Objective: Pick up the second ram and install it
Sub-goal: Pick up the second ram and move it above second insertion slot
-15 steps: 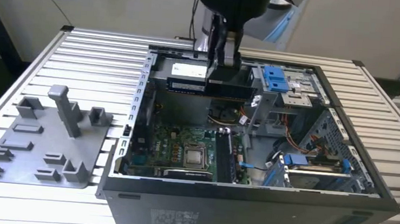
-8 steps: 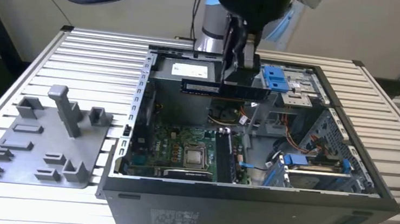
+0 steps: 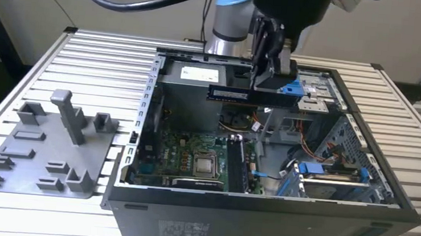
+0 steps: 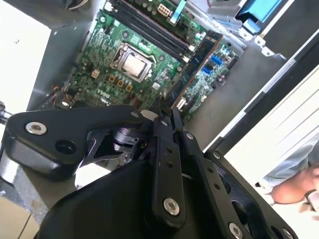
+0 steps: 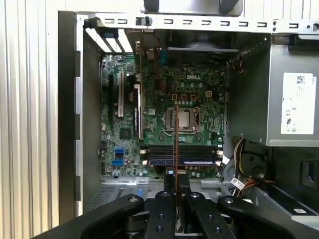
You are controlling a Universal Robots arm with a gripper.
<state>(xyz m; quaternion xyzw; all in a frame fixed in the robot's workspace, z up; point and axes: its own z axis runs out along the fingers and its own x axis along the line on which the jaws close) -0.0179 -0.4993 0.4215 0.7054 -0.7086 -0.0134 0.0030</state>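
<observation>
While the arm point(image 3: 231, 17) reaches down from above in the exterior view, its gripper point(image 3: 268, 86) hangs over the open computer case point(image 3: 263, 220). It pinches the middle part of the memory stick point(image 3: 234, 94), which lies level in the air above the motherboard point(image 3: 191, 156). A white label point(image 3: 199, 73) marks the power supply, its print too small to read. A grey fixture plate point(image 3: 47, 149) sits on the slatted table point(image 3: 86, 50) at the exterior view's left.

In the second wrist view, the black fingers point(image 4: 162, 129) clamp the memory stick point(image 4: 194, 64), a dark strip slanting over the motherboard point(image 4: 99, 74). A person's hand point(image 4: 296, 186) shows at the edge.

In the first wrist view, the memory stick point(image 5: 176, 134) appears edge-on as a thin line crossing the long black slots point(image 5: 194, 155), and the white label point(image 5: 297, 103) carries dense print.
</observation>
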